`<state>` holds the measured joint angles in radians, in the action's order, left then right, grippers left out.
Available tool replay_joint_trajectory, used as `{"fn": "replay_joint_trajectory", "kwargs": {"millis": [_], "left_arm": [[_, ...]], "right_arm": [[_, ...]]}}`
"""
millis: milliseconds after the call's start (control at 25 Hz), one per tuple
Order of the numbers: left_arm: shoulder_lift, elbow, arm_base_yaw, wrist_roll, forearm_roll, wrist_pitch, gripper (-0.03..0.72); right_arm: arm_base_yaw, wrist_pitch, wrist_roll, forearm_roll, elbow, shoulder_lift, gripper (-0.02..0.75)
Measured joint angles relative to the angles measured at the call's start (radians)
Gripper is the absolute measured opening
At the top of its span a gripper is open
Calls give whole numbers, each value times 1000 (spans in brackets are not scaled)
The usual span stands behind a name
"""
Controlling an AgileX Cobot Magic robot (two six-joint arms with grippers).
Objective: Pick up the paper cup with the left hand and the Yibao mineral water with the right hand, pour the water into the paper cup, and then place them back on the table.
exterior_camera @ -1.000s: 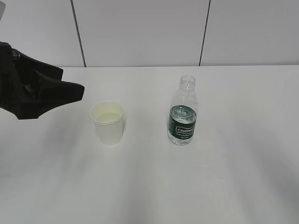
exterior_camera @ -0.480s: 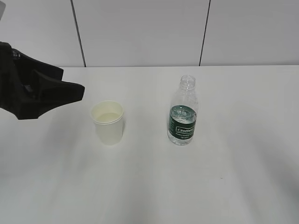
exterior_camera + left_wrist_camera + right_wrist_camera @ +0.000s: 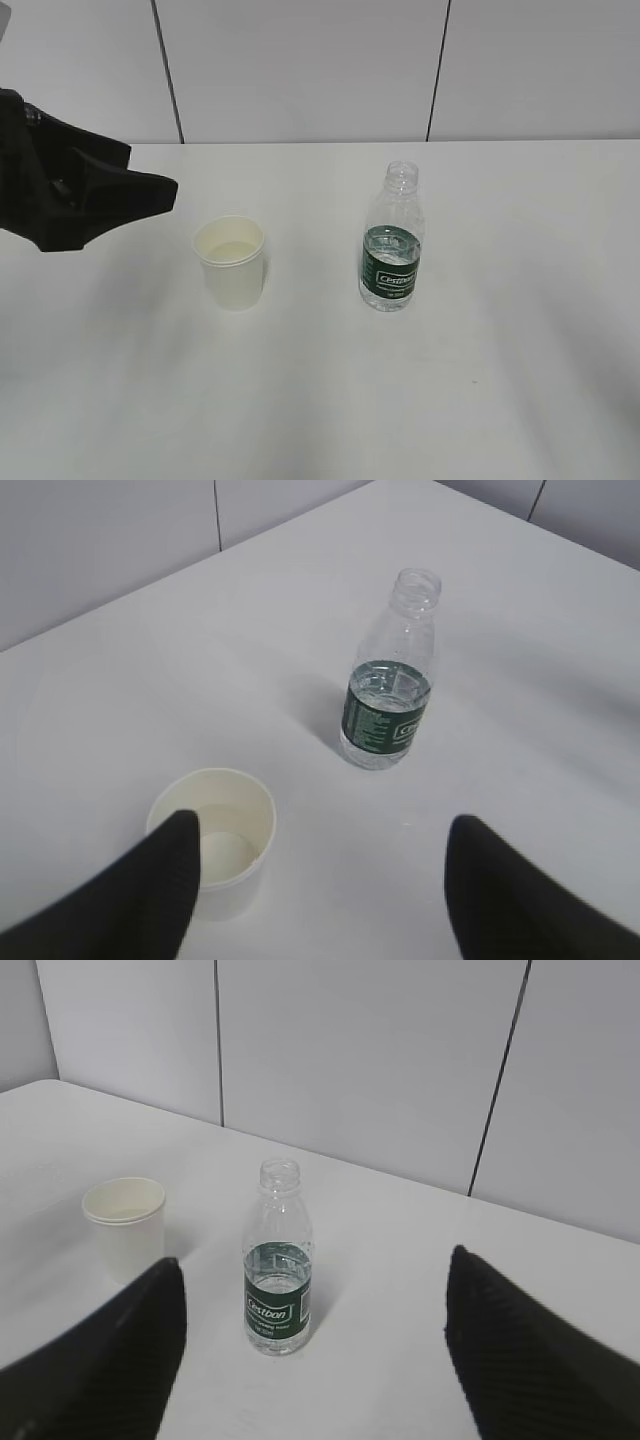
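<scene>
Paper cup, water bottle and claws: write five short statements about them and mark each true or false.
1. The paper cup stands upright on the table. True.
2. The Yibao mineral water has a cap on. False: its neck is open.
3. The left claw is clamped around the cup. False: it is open, and the cup stands free of it on the table.
4. The bottle lies on its side. False: it stands upright.
5. The right claw is open, holding nothing. True.
</scene>
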<state>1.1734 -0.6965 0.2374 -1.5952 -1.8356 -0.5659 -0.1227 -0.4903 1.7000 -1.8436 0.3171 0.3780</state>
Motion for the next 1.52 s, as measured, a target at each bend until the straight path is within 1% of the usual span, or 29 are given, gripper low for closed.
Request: {"fn": "replay_joint_trajectory", "kwargs": {"millis": [200, 600, 680, 800, 920, 1120, 1280, 1400, 1480, 1520], "left_arm": [[0, 0, 0, 0, 0, 33, 510], [0, 0, 0, 0, 2, 39, 510], [0, 1, 0, 2, 40, 39, 510], [0, 1, 0, 57, 165, 34, 510], [0, 1, 5, 186, 327, 35, 510], [-1, 1, 7, 473, 639, 63, 510], [-8, 1, 7, 709, 913, 152, 510], [-27, 1, 7, 912, 1134, 267, 510], [-46, 1, 7, 1052, 1281, 383, 510], [-61, 1, 7, 1110, 1338, 450, 510]], "right_arm": [[0, 0, 0, 0, 0, 0, 594], [0, 0, 0, 0, 0, 0, 594], [0, 0, 1, 0, 0, 0, 594], [0, 0, 1, 0, 0, 0, 594], [0, 2, 1, 0, 0, 0, 594], [0, 2, 2, 0, 0, 0, 594], [0, 2, 2, 0, 0, 0, 594], [0, 2, 2, 0, 0, 0, 594], [0, 2, 2, 0, 0, 0, 594], [0, 2, 2, 0, 0, 0, 594]]}}
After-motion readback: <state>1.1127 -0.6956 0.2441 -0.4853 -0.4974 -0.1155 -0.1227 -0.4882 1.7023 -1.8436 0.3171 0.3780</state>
